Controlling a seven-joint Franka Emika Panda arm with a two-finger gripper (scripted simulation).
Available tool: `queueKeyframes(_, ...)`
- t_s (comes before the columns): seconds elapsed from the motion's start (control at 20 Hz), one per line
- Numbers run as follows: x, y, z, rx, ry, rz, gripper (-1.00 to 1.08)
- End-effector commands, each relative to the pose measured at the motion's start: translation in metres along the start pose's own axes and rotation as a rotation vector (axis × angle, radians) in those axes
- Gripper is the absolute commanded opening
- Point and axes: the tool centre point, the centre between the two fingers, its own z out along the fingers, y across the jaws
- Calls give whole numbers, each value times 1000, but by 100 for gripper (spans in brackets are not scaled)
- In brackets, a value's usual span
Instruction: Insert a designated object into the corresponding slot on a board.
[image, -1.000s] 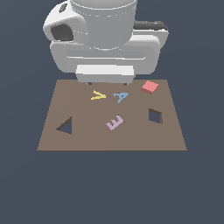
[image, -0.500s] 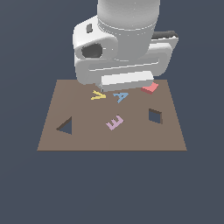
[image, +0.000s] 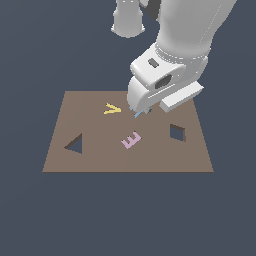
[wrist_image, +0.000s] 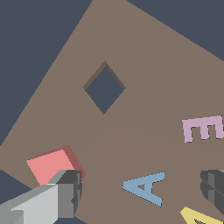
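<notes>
The brown board (image: 100, 160) lies flat, and it also fills the wrist view (wrist_image: 166, 65). Its diamond-turned square slot (image: 177, 132) is near the exterior view's right edge and shows empty in the wrist view (wrist_image: 104, 88). The red-pink square block (wrist_image: 52, 166) lies near a board corner; in the exterior view the arm's hand (image: 160, 85) hides it. My gripper (wrist_image: 142, 194) is open and empty, low over the board. One finger (wrist_image: 65, 197) is right beside the block, the other finger (wrist_image: 214, 192) is well apart from it.
A blue A (wrist_image: 146, 187) lies between my fingers, and a sliver of it shows in the exterior view (image: 137, 114). A yellow V (image: 112, 109) and a pink E (image: 131, 140) lie mid-board. A dark triangular hole (image: 75, 144) is at the exterior view's left.
The arm has swung toward the exterior view's right and come down over the board's far side. It now hides the red block and most of the blue A there.
</notes>
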Motion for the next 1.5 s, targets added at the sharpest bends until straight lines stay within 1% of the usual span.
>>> queueKeyframes(0.0,-1,-21,13,2,0,-116,100)
queueKeyframes(0.35,-13,-66,42,4,-2,-364,100)
queueKeyframes(0.65,-24,-87,57,4,-4,-491,100)
queueKeyframes(0.9,-28,-92,62,4,-5,-529,100)
queueKeyframes(1.15,-28,-92,63,4,-5,-525,100)
queueKeyframes(1.45,-28,-92,79,3,-5,-527,100)
